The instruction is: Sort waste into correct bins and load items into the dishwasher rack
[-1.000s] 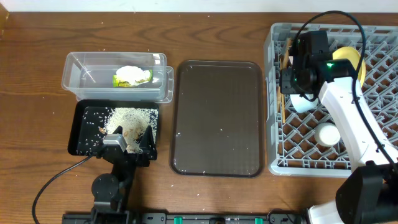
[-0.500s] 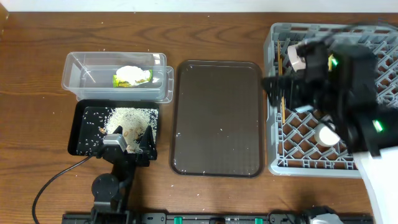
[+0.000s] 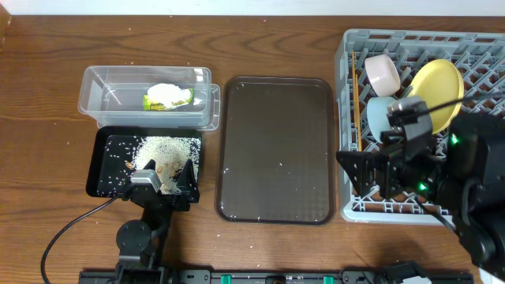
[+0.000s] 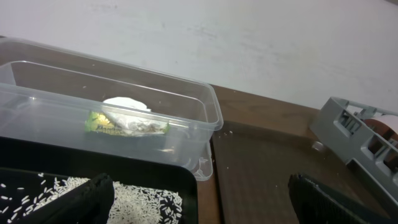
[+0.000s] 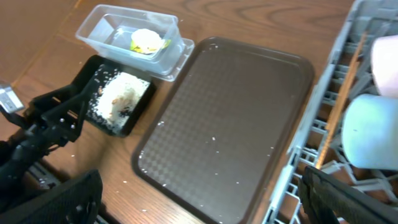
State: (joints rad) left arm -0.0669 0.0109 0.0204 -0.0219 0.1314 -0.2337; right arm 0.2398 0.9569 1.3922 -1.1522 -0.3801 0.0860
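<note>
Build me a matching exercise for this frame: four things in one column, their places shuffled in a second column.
Things:
1. rice scraps
2. brown tray
3. yellow plate
4. snack wrapper

Places:
A. in the grey rack
B. in the black tub
C. in the clear tub
D. on the table, between the tubs and the rack

Pairs: 1-B, 2-D, 3-A, 4-C

Right gripper pulled back from far-left part of dishwasher rack to its near edge; white bowl, light blue bowl, yellow plate now uncovered.
</note>
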